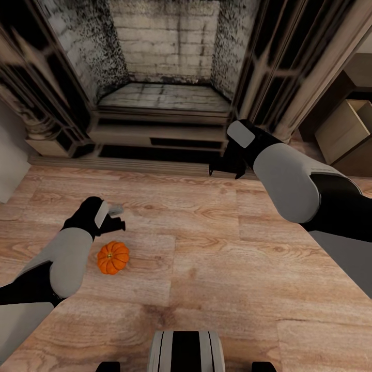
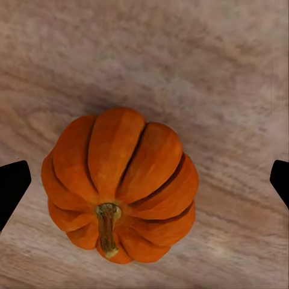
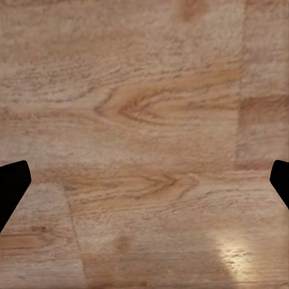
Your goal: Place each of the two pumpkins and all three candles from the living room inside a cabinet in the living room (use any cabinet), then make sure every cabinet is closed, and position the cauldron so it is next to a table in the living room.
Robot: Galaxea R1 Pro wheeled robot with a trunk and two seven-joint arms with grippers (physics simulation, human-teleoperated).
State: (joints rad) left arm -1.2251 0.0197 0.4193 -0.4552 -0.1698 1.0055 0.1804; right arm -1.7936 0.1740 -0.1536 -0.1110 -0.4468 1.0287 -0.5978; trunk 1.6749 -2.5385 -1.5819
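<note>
One orange ribbed pumpkin (image 1: 112,257) lies on the wood floor, just below my left gripper (image 1: 112,226). In the left wrist view the pumpkin (image 2: 120,183) sits between the two wide-apart black fingertips (image 2: 12,189), stem toward the camera; the gripper is open and does not touch it. A small grey stub (image 1: 117,210), perhaps a candle, peeks out beside the left wrist. My right gripper (image 1: 226,170) hangs open over bare floor near the hearth, with nothing between its fingertips (image 3: 12,189). At the right edge, the cabinet's open drawer (image 1: 343,129) shows a pale tan inside.
The ornate dark fireplace (image 1: 165,77) with its raised hearth step fills the far side. A pale wall or furniture edge (image 1: 10,160) stands at the left. Wood-plank floor (image 1: 206,258) stretches between my arms. My own base (image 1: 186,351) shows at the bottom.
</note>
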